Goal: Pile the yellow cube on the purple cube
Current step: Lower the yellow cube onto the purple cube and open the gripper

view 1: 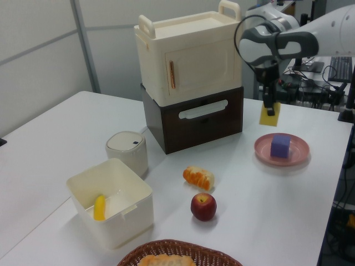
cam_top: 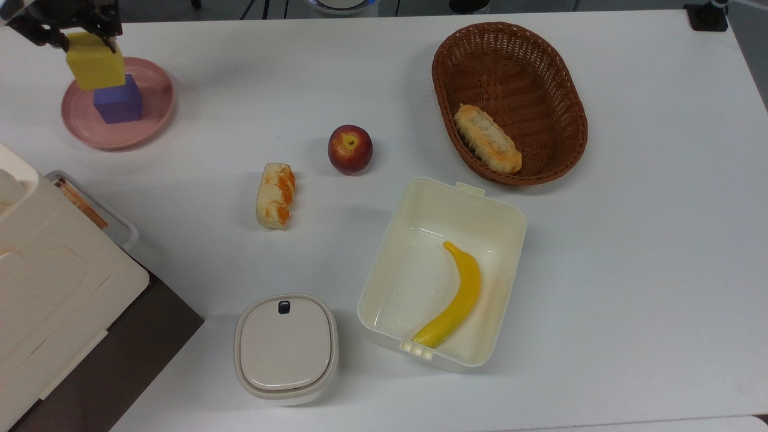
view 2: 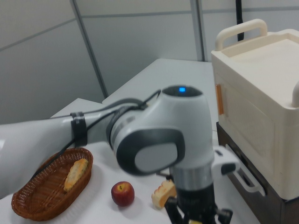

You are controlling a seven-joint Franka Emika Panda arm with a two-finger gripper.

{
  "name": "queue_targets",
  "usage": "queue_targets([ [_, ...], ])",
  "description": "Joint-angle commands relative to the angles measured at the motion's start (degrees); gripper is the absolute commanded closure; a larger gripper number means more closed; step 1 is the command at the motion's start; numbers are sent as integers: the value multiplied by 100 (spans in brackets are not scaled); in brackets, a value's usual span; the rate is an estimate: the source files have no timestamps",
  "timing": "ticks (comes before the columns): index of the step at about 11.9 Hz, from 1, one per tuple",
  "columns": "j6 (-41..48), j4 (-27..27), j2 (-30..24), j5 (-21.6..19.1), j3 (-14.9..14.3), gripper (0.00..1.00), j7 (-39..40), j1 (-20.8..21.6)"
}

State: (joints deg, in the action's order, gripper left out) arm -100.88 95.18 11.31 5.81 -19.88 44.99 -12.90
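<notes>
Task progress: the yellow cube (cam_top: 95,63) has been picked up and is carried in the air; it has not been set on the purple cube (cam_top: 118,101).
Done: the grasp and the lift are judged complete, since the yellow cube is seen clear of the table (cam_top: 630,240) in the left view.
Left: alignment over the purple cube, lowering until the two faces meet, and release.
Gripper: the gripper (view 1: 270,106) is closed on the yellow cube, whose upper part is clamped between the two fingers while the rest hangs below them.
Yellow cube position: in the left view it is held above and toward the left view's left of the pink plate (view 1: 298,155), not touching anything beneath it; in the top view it overlaps the plate's upper-left rim.
Purple cube position: it is resting on the pink plate, near the plate's middle, with its top face bare.
Offset: the yellow cube is judged to be near but not squarely over the purple cube, so a small sideways correction is probably needed before lowering.
Risk: the yellow cube looks slightly larger than the purple one, so an off-centre placement could tip it off.
Other items: the apple (cam_top: 350,149) lies well apart from the plate.
</notes>
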Motion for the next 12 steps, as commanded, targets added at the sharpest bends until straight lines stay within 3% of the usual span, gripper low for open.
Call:
queue_targets([
  [1,-415,843,-358,69,-7,80,299,-229],
  [6,-792,791,99,69,-7,75,493,-485],
  [7,-845,782,169,69,-7,70,484,-485],
  [8,-863,774,213,60,1,59,467,-477],
  [9,-863,765,248,60,1,35,423,-459],
  [11,-855,695,257,60,10,0,414,-441],
  [12,-794,642,249,60,19,0,414,-441],
])
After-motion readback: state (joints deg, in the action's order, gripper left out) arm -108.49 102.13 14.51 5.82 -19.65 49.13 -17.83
